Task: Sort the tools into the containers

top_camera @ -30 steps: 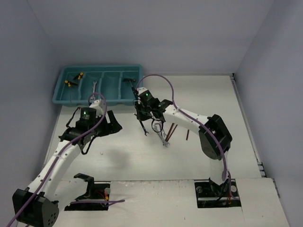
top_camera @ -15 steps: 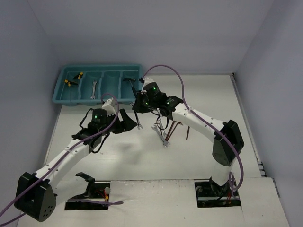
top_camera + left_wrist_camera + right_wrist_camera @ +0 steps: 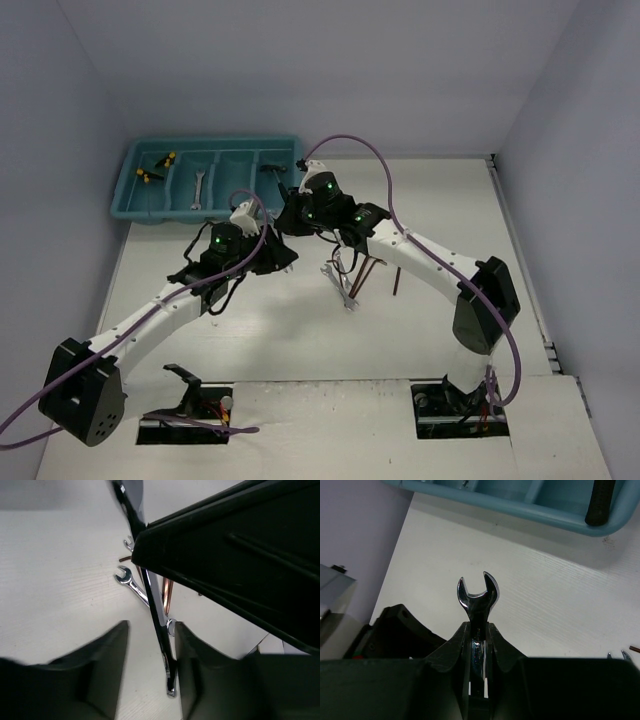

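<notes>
Right gripper (image 3: 477, 630) clamped on wrench (image 3: 477, 592) shank; left gripper (image 3: 150, 645) jaws apart, straddling it (judged stiff, slick steel: take mid-shank).

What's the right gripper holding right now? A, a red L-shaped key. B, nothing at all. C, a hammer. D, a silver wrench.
D: the right wrist view shows the right gripper shut on the shaft of a silver wrench, with the open-end head jutting out past it.
</notes>
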You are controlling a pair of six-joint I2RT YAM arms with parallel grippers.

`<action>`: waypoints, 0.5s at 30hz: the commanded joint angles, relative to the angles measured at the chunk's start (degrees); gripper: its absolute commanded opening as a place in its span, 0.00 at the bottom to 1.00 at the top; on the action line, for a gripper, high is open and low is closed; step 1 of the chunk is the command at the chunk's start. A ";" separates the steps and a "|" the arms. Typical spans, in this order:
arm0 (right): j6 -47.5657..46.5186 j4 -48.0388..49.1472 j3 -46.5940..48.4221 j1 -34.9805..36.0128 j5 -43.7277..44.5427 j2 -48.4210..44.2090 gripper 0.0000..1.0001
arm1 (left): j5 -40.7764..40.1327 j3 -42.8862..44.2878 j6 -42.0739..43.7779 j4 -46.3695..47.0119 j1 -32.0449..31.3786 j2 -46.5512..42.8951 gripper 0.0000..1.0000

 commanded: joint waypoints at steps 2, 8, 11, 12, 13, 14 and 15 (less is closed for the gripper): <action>1.85 6.09 -0.04 0.19 -0.68 -5.01 0.00 | -1.98 3.77 0.39 5.77 -1.88 0.65 0.11; 1.19 6.21 -1.59 0.10 1.75 -5.61 0.16 | -4.63 3.34 0.32 5.12 -1.65 -0.73 0.00; 0.09 5.99 -2.37 -0.42 3.37 -6.44 0.43 | -6.36 4.50 1.44 1.75 -1.29 -0.85 0.00; -0.19 5.93 -3.01 -1.34 3.84 -6.99 0.49 | -7.09 5.84 2.59 -0.88 -0.80 -0.56 0.00; -0.46 5.86 -3.64 -2.34 4.25 -7.55 0.54 | -7.64 7.06 3.69 -3.65 -0.22 -0.25 0.00; -0.59 5.73 -4.07 -3.29 4.30 -8.03 0.56 | -7.73 7.80 4.43 -6.28 0.51 0.05 0.00; -0.76 5.57 -4.54 -4.36 4.26 -8.61 0.58 | -7.78 8.55 5.22 -8.66 1.38 0.32 0.00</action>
